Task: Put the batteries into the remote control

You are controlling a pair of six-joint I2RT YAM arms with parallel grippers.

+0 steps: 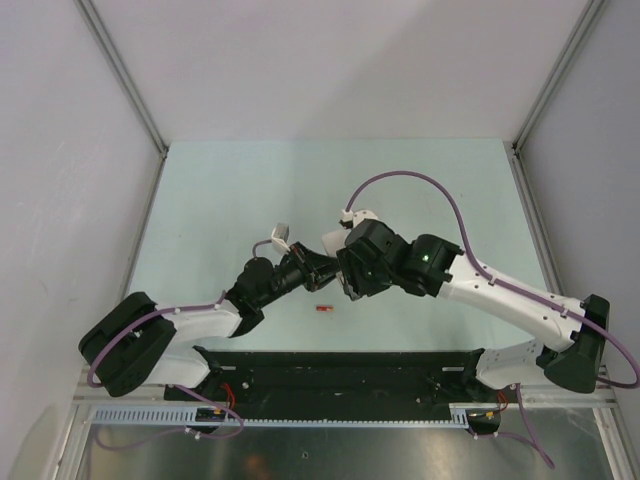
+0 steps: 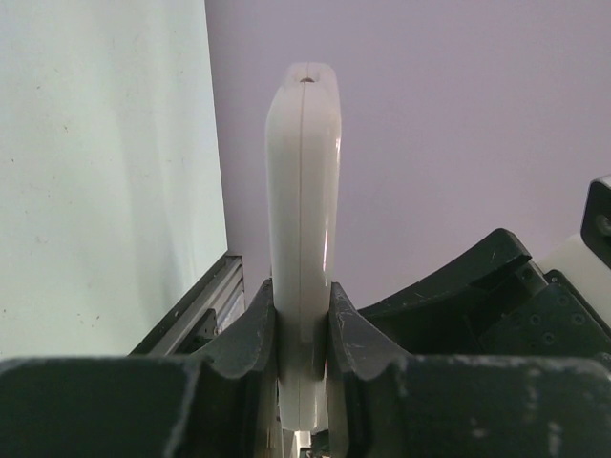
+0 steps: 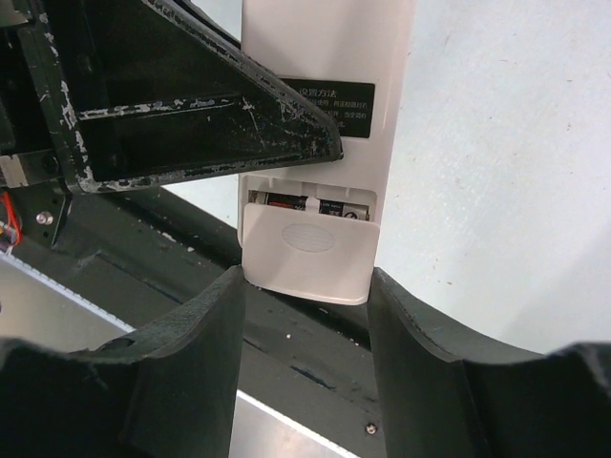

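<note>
Your left hand (image 2: 303, 298) clenches the remote control (image 2: 304, 191); one battery still lies on the table; right hand (image 3: 305, 277) straddles the half-shut cover (image 3: 310, 250), grip unclear, so next slide it off

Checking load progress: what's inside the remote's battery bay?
In the remote control, a slit above the half-slid cover shows a dark battery with red print. The cover hides the rest, so the count is unclear.

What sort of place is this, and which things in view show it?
Most likely a robot lab test cell: a left arm and right arm bolted at the edge of a table, plain walls on metal posts around it.
</note>
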